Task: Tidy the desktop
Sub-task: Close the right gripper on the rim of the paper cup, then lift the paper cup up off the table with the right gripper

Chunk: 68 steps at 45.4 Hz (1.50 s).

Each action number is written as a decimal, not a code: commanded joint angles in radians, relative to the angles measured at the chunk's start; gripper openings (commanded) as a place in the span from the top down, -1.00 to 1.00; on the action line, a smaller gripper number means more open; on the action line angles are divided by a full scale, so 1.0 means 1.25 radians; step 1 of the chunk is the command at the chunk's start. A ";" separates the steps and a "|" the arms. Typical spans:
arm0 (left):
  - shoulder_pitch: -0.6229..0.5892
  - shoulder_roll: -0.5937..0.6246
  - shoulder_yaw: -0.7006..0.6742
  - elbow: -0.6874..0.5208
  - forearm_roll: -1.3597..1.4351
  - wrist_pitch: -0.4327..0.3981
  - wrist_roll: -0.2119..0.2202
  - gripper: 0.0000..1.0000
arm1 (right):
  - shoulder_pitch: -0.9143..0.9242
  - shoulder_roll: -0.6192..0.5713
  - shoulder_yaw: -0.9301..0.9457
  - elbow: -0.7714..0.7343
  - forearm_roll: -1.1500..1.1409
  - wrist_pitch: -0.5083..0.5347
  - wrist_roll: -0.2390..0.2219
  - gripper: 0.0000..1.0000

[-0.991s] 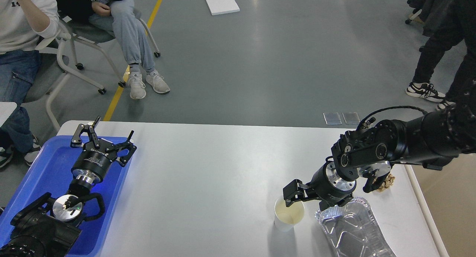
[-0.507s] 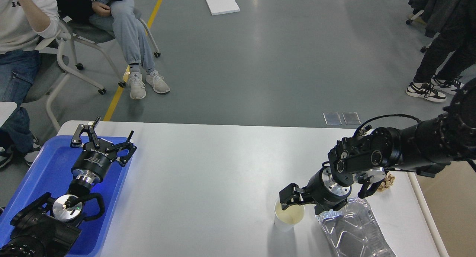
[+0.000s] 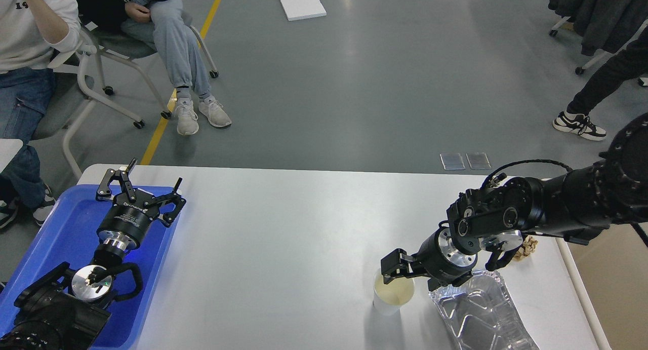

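The desktop (image 3: 293, 223) is a wide white-grey tabletop. A white paper cup (image 3: 391, 298) stands upright near its front right. My right gripper (image 3: 394, 269) sits at the cup's far rim and partly covers it; its fingers are wide apart, so it does not grip the rim. An empty crumpled foil tray (image 3: 478, 314) lies just right of the cup, under my right wrist. A small brown crumpled scrap (image 3: 527, 247) lies behind the right arm. My left gripper (image 3: 148, 182) is open and empty over the blue tray (image 3: 55, 233).
The blue tray overhangs the desktop's left edge. People sit on chairs (image 3: 109, 61) beyond the far left corner. A person's legs (image 3: 587, 112) are at the far right. A beige surface (image 3: 612, 289) lies past the right table edge.
My right gripper has moved slightly left and down onto the cup's rim. The left arm has not moved. The person at the right has stepped further away.
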<state>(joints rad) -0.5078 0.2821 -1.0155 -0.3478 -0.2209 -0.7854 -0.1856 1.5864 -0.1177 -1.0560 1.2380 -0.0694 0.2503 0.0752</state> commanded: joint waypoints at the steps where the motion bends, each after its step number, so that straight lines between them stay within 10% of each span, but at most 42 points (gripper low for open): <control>1: 0.000 -0.001 0.000 0.000 0.000 0.000 0.000 -1.00 | -0.009 0.001 -0.001 -0.009 -0.023 0.000 0.000 -1.00; 40: 0.000 0.000 0.000 0.000 0.000 0.000 0.000 -1.00 | -0.014 0.002 -0.002 -0.005 -0.102 0.000 0.000 -0.05; 55: 0.000 0.000 0.000 0.000 0.000 0.000 0.000 -1.00 | -0.014 0.002 -0.003 0.002 -0.100 0.005 0.000 0.99; 68: 0.000 0.000 0.000 0.000 0.000 0.000 0.000 -1.00 | -0.011 0.002 -0.004 0.007 -0.100 0.012 -0.001 1.00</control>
<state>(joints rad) -0.5078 0.2821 -1.0155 -0.3480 -0.2209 -0.7854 -0.1856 1.5685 -0.1149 -1.0608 1.2412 -0.1946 0.2605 0.0740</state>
